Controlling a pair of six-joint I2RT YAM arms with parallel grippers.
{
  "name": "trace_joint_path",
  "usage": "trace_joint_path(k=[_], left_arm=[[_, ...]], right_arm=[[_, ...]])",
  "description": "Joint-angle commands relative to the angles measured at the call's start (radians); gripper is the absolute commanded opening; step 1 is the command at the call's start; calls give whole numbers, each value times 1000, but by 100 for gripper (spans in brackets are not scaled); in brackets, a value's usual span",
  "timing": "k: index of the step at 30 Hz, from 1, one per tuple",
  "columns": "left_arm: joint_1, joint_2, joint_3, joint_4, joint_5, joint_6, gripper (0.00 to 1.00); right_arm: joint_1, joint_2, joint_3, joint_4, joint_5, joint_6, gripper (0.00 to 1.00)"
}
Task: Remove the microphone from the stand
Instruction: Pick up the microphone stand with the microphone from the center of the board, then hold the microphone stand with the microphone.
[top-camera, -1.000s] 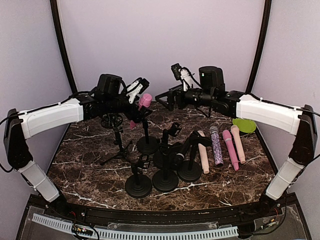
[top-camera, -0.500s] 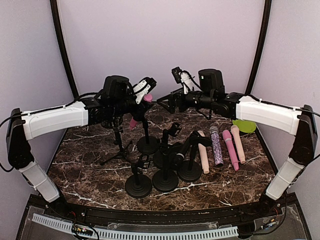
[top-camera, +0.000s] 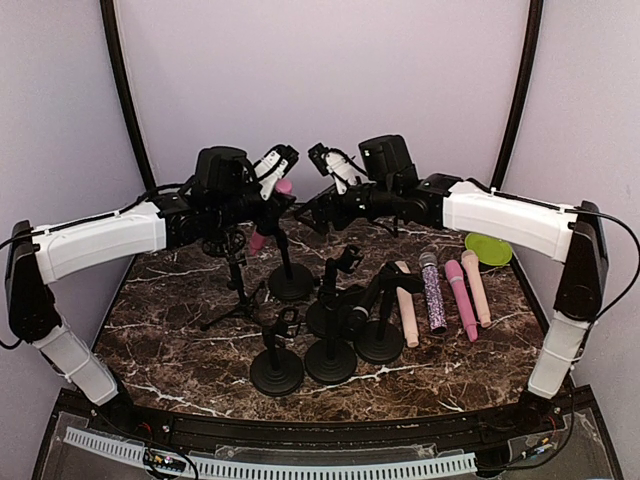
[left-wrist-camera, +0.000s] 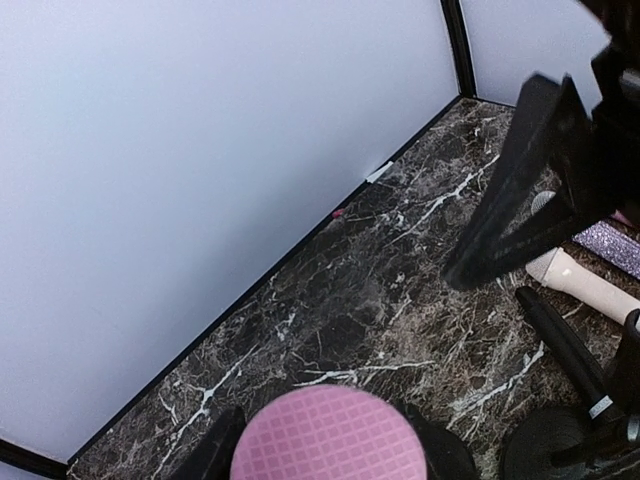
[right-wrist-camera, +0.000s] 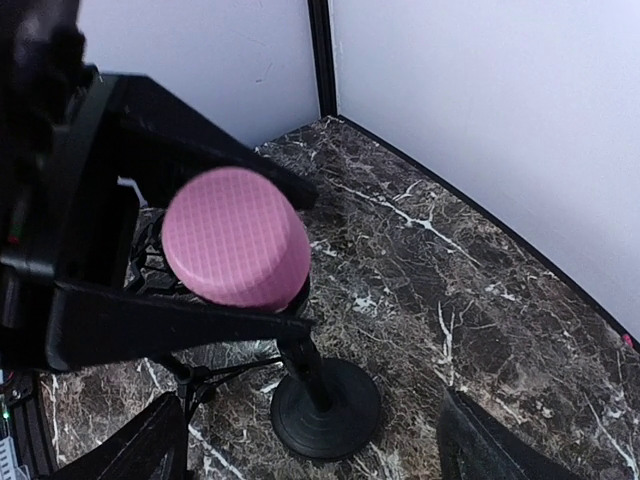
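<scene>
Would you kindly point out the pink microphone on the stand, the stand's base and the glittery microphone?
pink microphone (right-wrist-camera: 235, 238), right wrist view, mesh head.
stand base (right-wrist-camera: 325, 408), right wrist view, round foot's top.
glittery microphone (top-camera: 434, 298), top external view, mid-handle.

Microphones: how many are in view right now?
5. Four lie side by side at right: cream microphone, glittery purple microphone, pink microphone, peach microphone. The fifth microphone, pink-headed, sits on the rear stand between the left fingers. Black stands may hide more.
</scene>
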Motion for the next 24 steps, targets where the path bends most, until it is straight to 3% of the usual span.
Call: trace_joint_path(k=[1, 11, 24], left_arm=[[22, -130, -8, 152, -6, -55, 0], [100, -212, -10, 138, 255, -210, 0], [108, -204, 53, 77, 359, -238, 0]], right_arm=[[13, 23, 15, 10, -42, 2, 85], [16, 54, 44, 26, -101, 7, 77], [41, 228, 252, -26, -177, -11, 61]])
